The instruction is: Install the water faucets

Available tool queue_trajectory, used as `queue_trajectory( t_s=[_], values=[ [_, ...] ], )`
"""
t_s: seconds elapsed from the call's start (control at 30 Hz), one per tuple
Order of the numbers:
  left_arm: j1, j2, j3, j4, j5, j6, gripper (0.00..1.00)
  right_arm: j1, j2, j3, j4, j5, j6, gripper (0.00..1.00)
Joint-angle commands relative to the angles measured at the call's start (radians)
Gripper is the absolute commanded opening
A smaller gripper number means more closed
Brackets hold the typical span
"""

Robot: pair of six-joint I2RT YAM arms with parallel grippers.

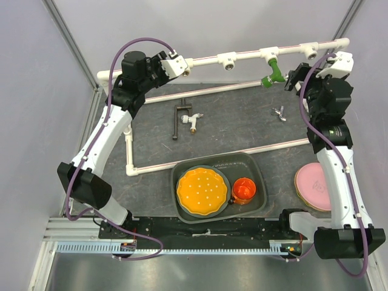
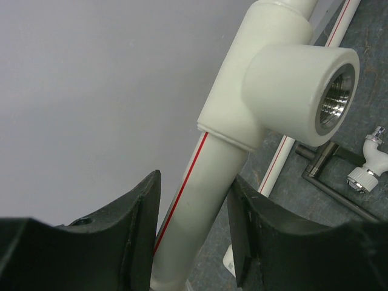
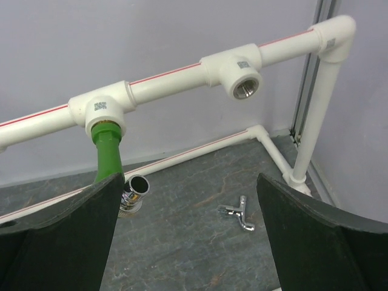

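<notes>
The green faucet (image 1: 274,70) (image 3: 108,154) hangs screwed into a tee of the white pipe frame (image 1: 206,59), its silver tip (image 3: 134,191) pointing right. My right gripper (image 1: 294,77) (image 3: 188,182) stands open just right of it, holding nothing. The white-and-brass faucet (image 1: 188,118) (image 2: 370,167) and a dark faucet lie on the mat at centre left. Farther right on the mat lies the tiny silvery faucet (image 1: 279,113) (image 3: 240,213). My left gripper (image 1: 177,63) (image 2: 195,179) straddles the top pipe (image 2: 200,200) beside an empty tee (image 2: 291,91), with a gap showing at its left finger.
Empty threaded tees (image 1: 229,62) (image 1: 311,51) (image 3: 242,79) sit along the top pipe. A dark tray (image 1: 257,167) near the front holds an orange plate (image 1: 203,191) and an orange cup (image 1: 244,190). A pink plate (image 1: 314,185) lies at the right. Grey walls close in behind.
</notes>
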Motion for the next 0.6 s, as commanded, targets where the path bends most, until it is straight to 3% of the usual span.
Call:
queue_trajectory(
  t_s=[0.0, 0.4, 0.57],
  values=[
    [-0.008, -0.034, -0.016, -0.05, -0.002, -0.112, 0.02, -0.004, 0.02, -0.041, 0.042, 0.029, 0.036, 0.97],
    [-0.008, -0.029, -0.013, -0.052, 0.001, -0.115, 0.02, -0.104, 0.041, -0.152, 0.036, -0.001, 0.126, 0.96],
    [-0.009, -0.029, -0.015, -0.052, -0.002, -0.112, 0.02, -0.107, 0.03, -0.121, 0.022, -0.035, 0.054, 0.98]
  ],
)
